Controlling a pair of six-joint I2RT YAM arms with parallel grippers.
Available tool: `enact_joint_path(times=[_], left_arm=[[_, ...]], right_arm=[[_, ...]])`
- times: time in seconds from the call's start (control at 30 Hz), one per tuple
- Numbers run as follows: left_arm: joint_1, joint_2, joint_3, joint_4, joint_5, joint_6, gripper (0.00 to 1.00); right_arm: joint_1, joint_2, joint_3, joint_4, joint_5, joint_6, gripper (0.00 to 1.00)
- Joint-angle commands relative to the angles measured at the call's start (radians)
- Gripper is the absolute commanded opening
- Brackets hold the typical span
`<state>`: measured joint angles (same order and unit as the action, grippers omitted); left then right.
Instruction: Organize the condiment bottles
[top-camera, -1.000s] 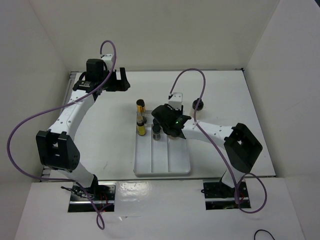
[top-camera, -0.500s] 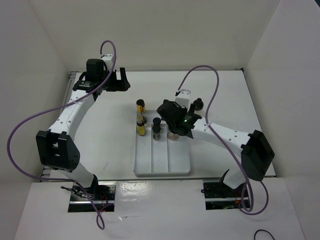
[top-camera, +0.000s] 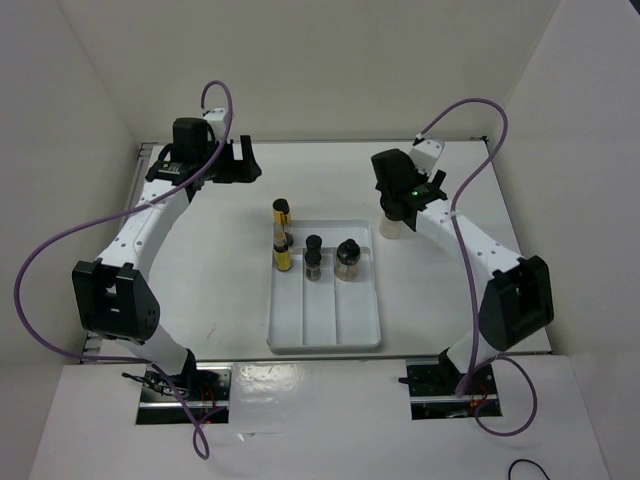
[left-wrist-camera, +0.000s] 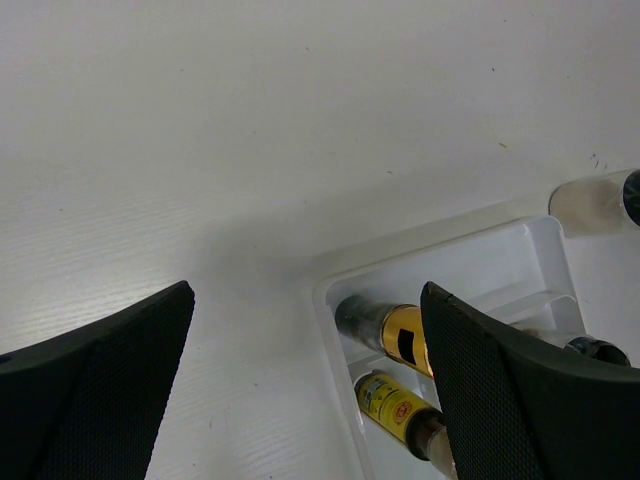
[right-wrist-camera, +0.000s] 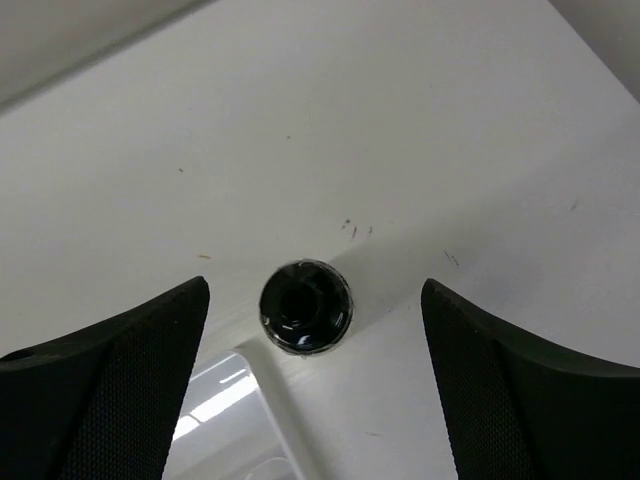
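The white tray (top-camera: 325, 325) holds two slim yellow bottles (top-camera: 283, 250) in its left compartment. Small dark-brown bottles (top-camera: 314, 258) stand in the middle one and a rounder clear jar (top-camera: 348, 257) in the right one. A white bottle (top-camera: 392, 229) stands on the table just off the tray's far right corner. My right gripper (top-camera: 393, 208) hangs above it, open. In the right wrist view its black cap (right-wrist-camera: 305, 307) sits between the fingers of the right gripper (right-wrist-camera: 315, 290), clear of both. My left gripper (top-camera: 250, 162) is open at the far left, holding nothing.
In the left wrist view the left gripper (left-wrist-camera: 308, 290) looks down on the tray's far left corner (left-wrist-camera: 325, 290), the yellow bottles (left-wrist-camera: 400, 338) and the white bottle (left-wrist-camera: 590, 203). White walls enclose the table on three sides.
My right gripper has opened and left the round jar standing in the tray's right compartment. It has swung back and right to above the white bottle. The left arm has stayed still.
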<state>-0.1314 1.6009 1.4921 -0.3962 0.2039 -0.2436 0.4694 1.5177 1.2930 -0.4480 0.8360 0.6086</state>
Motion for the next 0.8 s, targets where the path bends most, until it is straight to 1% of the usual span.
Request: enact_joint_path(times=[0.0, 0.17, 0.43, 0.5, 0.53, 0.63, 0.77], left_arm=[[0.006, 0.002, 0.016, 0.026, 0.011, -0.019, 1.0], [0.006, 0.002, 0.016, 0.026, 0.002, -0.019, 1.0], [0.006, 0.022, 0.025, 0.026, -0.008, -0.019, 1.0], [0.006, 0.022, 0.025, 0.026, -0.008, -0.019, 1.0], [0.006, 0.031, 0.025, 0.017, -0.008, -0.019, 1.0], [0.006, 0.031, 0.034, 0.017, -0.008, -0.01, 1.0], [0.006, 0.051, 0.043, 0.017, -0.008, -0.01, 1.0]], right_arm=[[-0.003, 0.053, 0.032, 0.008, -0.001, -0.032, 0.88], [-0.014, 0.133, 0.032, 0.04, -0.002, -0.032, 0.88], [-0.023, 0.179, 0.003, 0.11, -0.002, -0.043, 0.86], [-0.023, 0.188, -0.006, 0.12, -0.002, -0.043, 0.84], [-0.023, 0.197, -0.006, 0.12, 0.014, -0.043, 0.8], [-0.023, 0.206, -0.029, 0.153, 0.043, -0.033, 0.76], [-0.023, 0.217, -0.052, 0.193, 0.083, -0.033, 0.74]])
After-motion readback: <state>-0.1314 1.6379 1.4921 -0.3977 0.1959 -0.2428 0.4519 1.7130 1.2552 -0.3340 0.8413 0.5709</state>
